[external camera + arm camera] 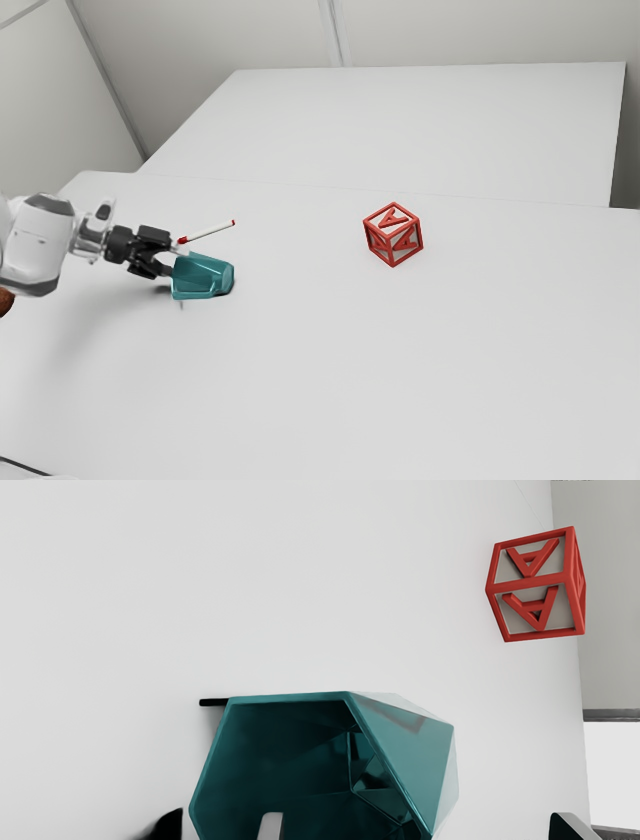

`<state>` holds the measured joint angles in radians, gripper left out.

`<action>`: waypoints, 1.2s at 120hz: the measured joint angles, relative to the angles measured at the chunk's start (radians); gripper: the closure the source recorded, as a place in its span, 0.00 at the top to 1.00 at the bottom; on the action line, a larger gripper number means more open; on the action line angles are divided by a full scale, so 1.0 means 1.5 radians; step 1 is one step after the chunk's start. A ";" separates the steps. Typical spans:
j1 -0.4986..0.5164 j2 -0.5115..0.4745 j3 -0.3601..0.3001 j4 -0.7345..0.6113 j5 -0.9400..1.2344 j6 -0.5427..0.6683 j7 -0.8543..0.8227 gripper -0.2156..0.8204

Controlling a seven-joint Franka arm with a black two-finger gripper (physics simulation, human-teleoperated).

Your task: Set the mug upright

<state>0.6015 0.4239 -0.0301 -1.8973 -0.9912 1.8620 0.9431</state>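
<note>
The teal faceted mug lies on its side on the table, its wide mouth toward the gripper and its base toward the exterior view's right. My gripper is right at the mouth, with its two fingers spread apart. In the wrist view the mug shows its dark hollow inside, and the open gripper reaches over it from the bottom edge. One fingertip overlaps the mouth, the other stands outside the mug's wall. Whether either finger touches the mug I cannot tell.
A white marker with red ends is beside the mug and gripper. A red-framed letter block sits farther toward the exterior view's right. Part of a brown object shows at the exterior view's left edge, by the arm.
</note>
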 joint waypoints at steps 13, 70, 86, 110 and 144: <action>-0.002 0.006 -0.001 -0.007 -0.023 -0.013 0.022 0.76; -0.010 0.014 -0.004 -0.006 -0.055 -0.044 0.087 0.36; -0.011 0.013 -0.005 -0.006 -0.056 -0.046 0.098 0.20; -0.011 0.011 -0.005 -0.006 -0.056 -0.044 0.110 0.10; -0.013 -0.026 -0.010 -0.016 -0.055 -0.044 0.122 0.06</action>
<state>0.5819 0.3857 -0.0456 -1.9214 -1.0740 1.7964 1.1256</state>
